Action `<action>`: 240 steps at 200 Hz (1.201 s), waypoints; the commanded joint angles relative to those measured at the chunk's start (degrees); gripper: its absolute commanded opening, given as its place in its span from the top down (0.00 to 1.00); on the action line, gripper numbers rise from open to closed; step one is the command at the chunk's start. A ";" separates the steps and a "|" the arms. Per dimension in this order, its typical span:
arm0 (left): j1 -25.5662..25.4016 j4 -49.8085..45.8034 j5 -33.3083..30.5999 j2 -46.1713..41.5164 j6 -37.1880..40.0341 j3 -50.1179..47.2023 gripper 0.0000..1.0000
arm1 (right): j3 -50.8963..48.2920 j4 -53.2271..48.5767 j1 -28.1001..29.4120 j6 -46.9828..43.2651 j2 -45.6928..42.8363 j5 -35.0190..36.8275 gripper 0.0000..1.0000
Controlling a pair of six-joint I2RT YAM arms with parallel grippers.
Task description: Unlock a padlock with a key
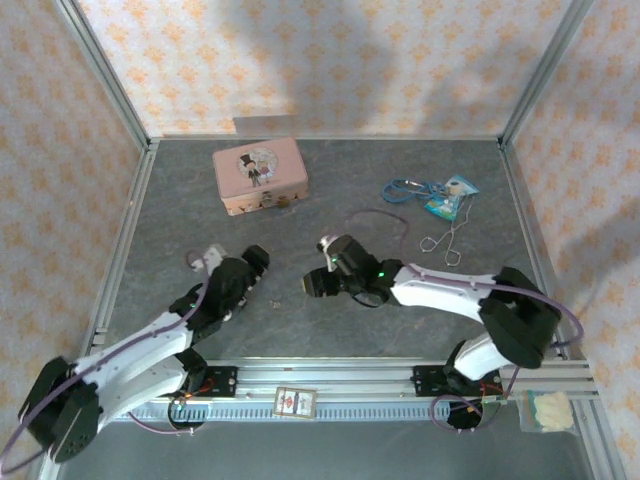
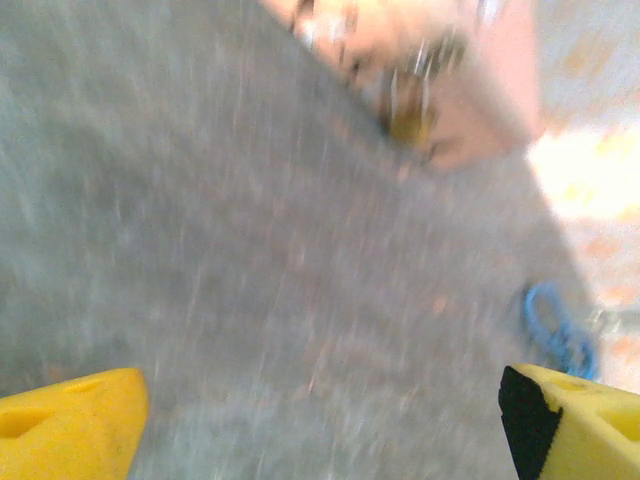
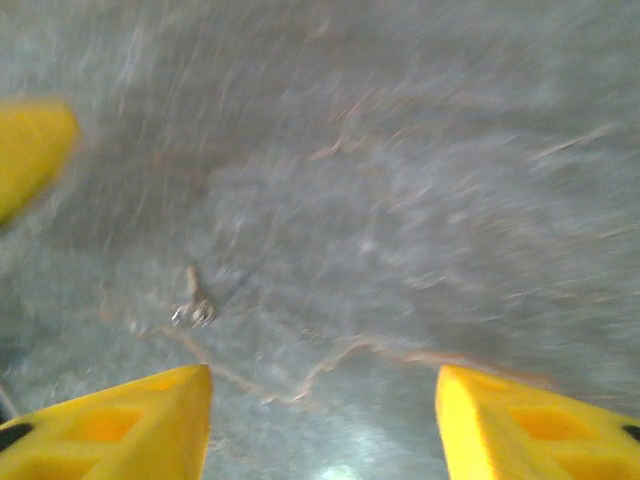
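Looking down from overhead, the grey desk point(image 1: 350, 170) carries:
- one pink tin point(image 1: 258, 172) at the far left
- one blue cord point(image 1: 404, 188) beside one teal packet point(image 1: 449, 197) at the far right
- one pale thin loop point(image 1: 441, 240) just nearer than the packet

Two arms reach inward. The left gripper point(image 1: 257, 263) and the right gripper point(image 1: 319, 283) face each other near the middle of the desk, apart.

Left wrist view (blurred): the padlock point(image 2: 410, 118), one in number, appears as a small brass-coloured shape against the front face of the tin. From overhead it is small but can be made out. The left jaws stand wide apart with bare desk between them, gripping nothing. The blue cord lies beyond the right-hand finger.

Right wrist view (blurred): the key point(image 3: 194, 305), one in number, lies flat on the desk. It is ahead of the right jaws, on the side of the finger at the left of that view, and is not touched. The right jaws are parted with nothing between them. A third yellow finger point(image 3: 30, 150) shows at the upper left edge.
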 commanded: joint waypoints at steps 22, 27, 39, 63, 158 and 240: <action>11.62 2.14 -3.16 -8.28 6.23 -4.78 0.09 | 8.84 -0.65 8.44 -3.61 10.09 1.42 0.45; 12.78 3.10 -2.39 -8.26 6.72 -5.02 0.09 | 10.03 -1.29 9.09 -3.39 11.31 2.42 0.45; 14.90 4.92 -0.65 -7.36 7.65 -5.13 0.09 | 13.05 -3.19 10.43 -2.40 14.19 4.67 0.46; 16.40 7.56 1.50 -4.70 8.71 -4.78 0.09 | 19.10 -8.90 12.96 0.35 19.82 11.77 0.48; 16.54 12.08 5.80 -4.69 6.23 -8.48 0.09 | 24.13 -16.02 15.39 9.49 26.11 22.69 0.63; 16.44 15.36 13.42 -4.47 6.24 -8.47 0.11 | 17.71 -8.68 11.93 8.75 20.29 18.37 1.00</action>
